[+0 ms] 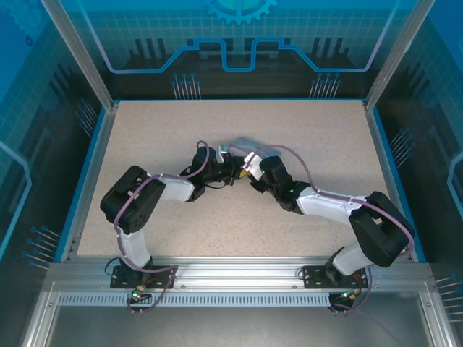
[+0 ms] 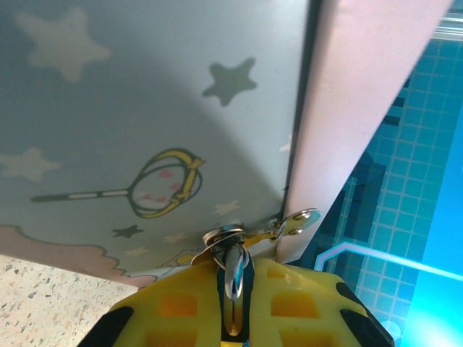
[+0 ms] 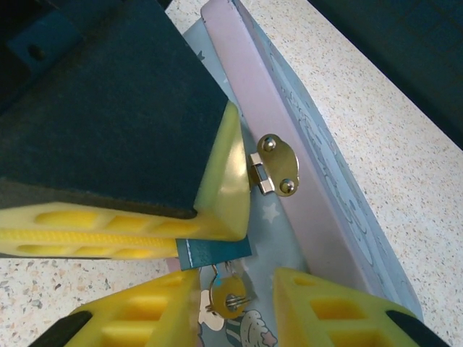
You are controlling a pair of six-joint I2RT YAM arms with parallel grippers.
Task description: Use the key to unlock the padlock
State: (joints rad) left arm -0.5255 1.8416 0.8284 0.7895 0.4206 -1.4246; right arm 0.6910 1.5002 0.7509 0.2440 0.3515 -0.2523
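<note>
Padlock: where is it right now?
Right wrist view, bottom centre: the padlock is at the tin's clasp, held between the fingers of the left gripper.

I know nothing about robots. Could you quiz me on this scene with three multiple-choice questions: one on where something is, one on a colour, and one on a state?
1. Where is the pale blue tin box?
A) near the middle of the table
B) in the far left corner
C) on the near metal rail

2. What colour are the fingers of the right gripper?
A) red
B) yellow
C) white

3. How do that gripper's jaws stand?
A) apart
B) pressed together
C) clamped on the tin's clasp

Answers:
1 A: the top view shows the tin mid-table, where the two arms meet.
2 B: the right wrist view shows ribbed yellow pads.
3 A: a clear gap separates the two fingers.
</note>
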